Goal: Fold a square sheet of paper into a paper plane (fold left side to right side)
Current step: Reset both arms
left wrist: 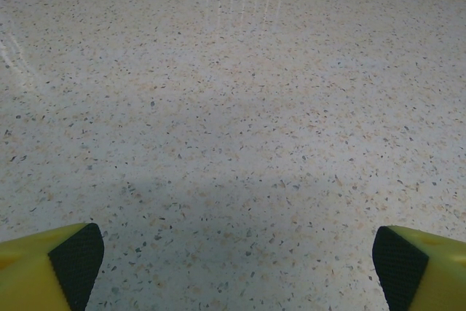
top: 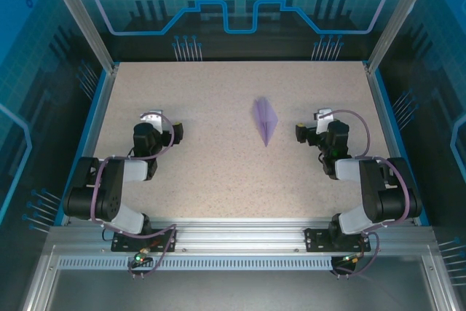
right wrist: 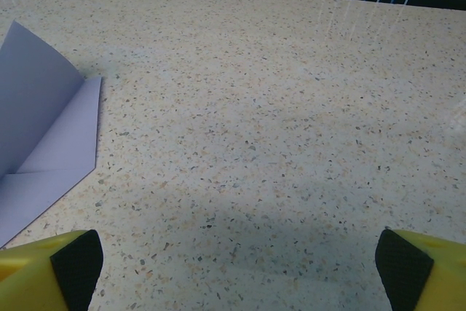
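My two arms are bent back at the elbows and sit low over the speckled table [top: 218, 172], one at each side. My left pincer [top: 162, 126] points out across the bare tabletop with its jaws wide apart, and nothing is between its black pads [left wrist: 76, 260]. My right pincer [top: 317, 127] is wide too and holds nothing; its pads [right wrist: 73, 264] are far from each other. The paper plane [top: 265, 120] lies flat on the table between my pincers, closer to the right one, off to its left and not touching it. It is light purple, thin and pointy, with a fold down its middle. One flap [right wrist: 36, 100] stands up a little.
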Available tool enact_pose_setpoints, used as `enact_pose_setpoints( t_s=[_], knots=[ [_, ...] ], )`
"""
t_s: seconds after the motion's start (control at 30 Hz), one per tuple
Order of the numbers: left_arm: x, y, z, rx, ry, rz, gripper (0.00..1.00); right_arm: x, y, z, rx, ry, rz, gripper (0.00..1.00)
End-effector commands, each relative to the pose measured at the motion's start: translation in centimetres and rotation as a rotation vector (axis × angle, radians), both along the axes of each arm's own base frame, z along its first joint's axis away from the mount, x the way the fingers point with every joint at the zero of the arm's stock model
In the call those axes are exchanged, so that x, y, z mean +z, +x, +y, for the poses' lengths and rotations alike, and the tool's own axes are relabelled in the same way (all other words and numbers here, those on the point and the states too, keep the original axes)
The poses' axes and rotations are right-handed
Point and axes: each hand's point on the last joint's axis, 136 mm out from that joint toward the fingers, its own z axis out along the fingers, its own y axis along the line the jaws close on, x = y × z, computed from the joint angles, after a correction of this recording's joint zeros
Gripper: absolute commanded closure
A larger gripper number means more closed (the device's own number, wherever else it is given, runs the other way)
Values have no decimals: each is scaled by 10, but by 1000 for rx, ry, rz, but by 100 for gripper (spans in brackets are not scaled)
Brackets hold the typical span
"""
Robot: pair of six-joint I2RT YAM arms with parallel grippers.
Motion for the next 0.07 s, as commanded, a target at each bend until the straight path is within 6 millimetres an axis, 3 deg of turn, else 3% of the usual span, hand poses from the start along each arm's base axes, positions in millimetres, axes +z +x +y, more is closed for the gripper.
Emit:
enact_pose_setpoints(
  t_s=[0.0, 0.03],
  knots=[
    [3, 3, -3, -16, -15, -6, 1, 4, 4, 4, 4, -22, -13, 0],
    [2, 3, -2, -15, -14, -3, 1, 3, 4, 4, 5, -21, -11, 0]
  ],
)
